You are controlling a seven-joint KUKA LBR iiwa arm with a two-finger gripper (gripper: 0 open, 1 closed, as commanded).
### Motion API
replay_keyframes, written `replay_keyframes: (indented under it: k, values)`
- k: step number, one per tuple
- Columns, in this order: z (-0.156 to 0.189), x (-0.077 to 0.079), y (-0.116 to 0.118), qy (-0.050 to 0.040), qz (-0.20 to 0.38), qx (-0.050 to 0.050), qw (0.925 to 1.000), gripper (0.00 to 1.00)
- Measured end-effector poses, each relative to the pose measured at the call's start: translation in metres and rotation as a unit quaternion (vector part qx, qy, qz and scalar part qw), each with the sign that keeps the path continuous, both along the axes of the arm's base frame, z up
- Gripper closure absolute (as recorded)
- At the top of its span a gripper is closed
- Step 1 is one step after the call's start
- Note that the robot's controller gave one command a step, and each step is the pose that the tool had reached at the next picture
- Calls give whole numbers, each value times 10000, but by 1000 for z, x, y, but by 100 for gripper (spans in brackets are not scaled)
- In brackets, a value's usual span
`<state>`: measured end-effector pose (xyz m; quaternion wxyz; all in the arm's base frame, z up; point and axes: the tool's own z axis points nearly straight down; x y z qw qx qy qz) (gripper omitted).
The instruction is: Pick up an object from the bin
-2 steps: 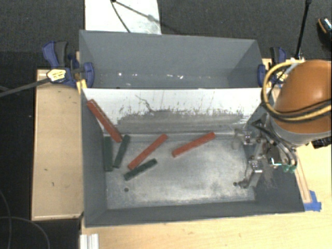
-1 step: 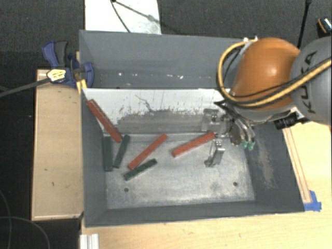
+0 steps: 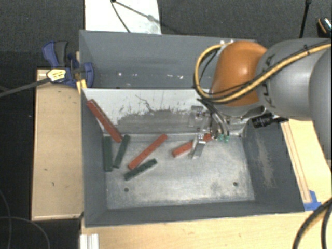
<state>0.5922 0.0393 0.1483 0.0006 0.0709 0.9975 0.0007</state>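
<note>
Currently, camera view: tool (image 3: 199, 145) sits low in the bin (image 3: 218, 183), right of centre; whether it is released or clenched cannot be told. A short red bar (image 3: 181, 150) lies flat just beside its tip. Judged light, stiff and smooth-sided, best taken across its narrow width at mid-length. A long red stick (image 3: 148, 151) and a dark green stick (image 3: 140, 169) lie near on the left, apart from the bar.
</note>
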Motion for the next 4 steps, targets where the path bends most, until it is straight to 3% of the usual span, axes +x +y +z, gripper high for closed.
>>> replay_keyframes:
  k: [1,2,3,4]
  values:
    - [-83,-10,-6,32,345,-7,9994,0]
    - [-77,-7,-5,-11,352,-6,9994,100]
    - [65,-20,-14,-46,545,-11,9985,100]
    - [55,-46,-66,10,764,-8,9971,100]
